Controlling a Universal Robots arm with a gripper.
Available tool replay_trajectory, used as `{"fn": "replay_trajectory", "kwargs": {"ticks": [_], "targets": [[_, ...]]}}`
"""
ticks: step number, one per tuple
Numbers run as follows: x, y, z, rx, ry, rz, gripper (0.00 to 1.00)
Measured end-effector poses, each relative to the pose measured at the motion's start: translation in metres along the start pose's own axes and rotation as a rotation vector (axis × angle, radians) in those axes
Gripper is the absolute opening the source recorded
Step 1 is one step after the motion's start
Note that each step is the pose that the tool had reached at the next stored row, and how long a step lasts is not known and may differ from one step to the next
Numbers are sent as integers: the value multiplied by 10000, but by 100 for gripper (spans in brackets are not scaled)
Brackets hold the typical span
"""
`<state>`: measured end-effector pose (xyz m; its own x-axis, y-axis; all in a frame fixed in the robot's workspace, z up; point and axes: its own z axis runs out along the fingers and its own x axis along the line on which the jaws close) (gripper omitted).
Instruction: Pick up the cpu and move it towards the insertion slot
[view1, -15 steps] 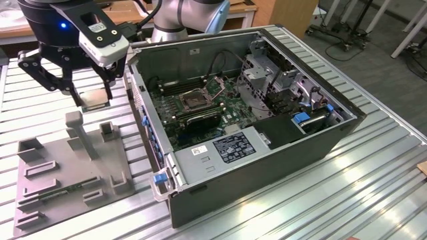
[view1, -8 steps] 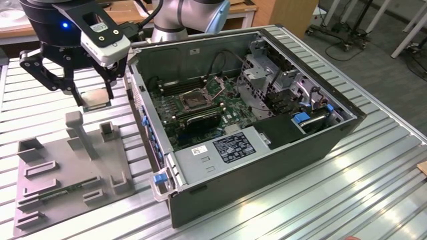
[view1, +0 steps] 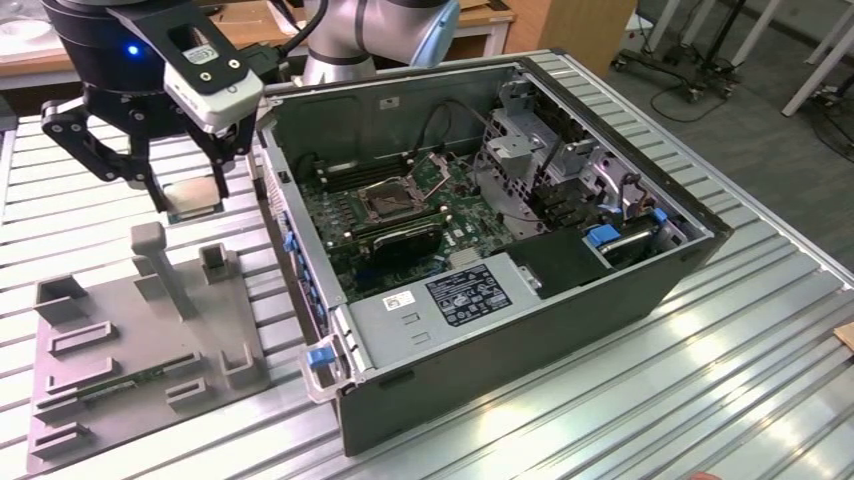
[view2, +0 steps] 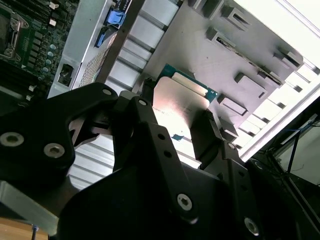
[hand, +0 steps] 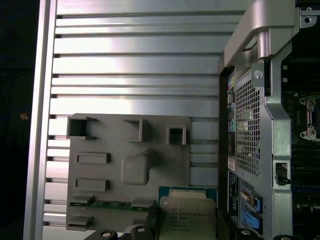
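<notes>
second wrist view shows the gripper (view2: 177, 122) clamped on the cpu (view2: 175, 100), a flat square chip with a shiny silvery lid and blue-green rim

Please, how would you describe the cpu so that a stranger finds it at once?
Find the open computer case on the slatted table; at the exterior view's left of it hangs the black gripper, near the grey tray. The cpu is the small flat square clamped in it, silvery with a blue-green rim, unlike the long green memory stick lying in the tray.
</notes>
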<state>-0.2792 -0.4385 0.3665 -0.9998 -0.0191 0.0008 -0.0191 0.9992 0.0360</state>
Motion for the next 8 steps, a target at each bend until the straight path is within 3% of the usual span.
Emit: {"fn": "replay_trajectory", "kwargs": {"ticks": [8], "targets": [[-46,-1,2,-1,-2,0,54]]}}
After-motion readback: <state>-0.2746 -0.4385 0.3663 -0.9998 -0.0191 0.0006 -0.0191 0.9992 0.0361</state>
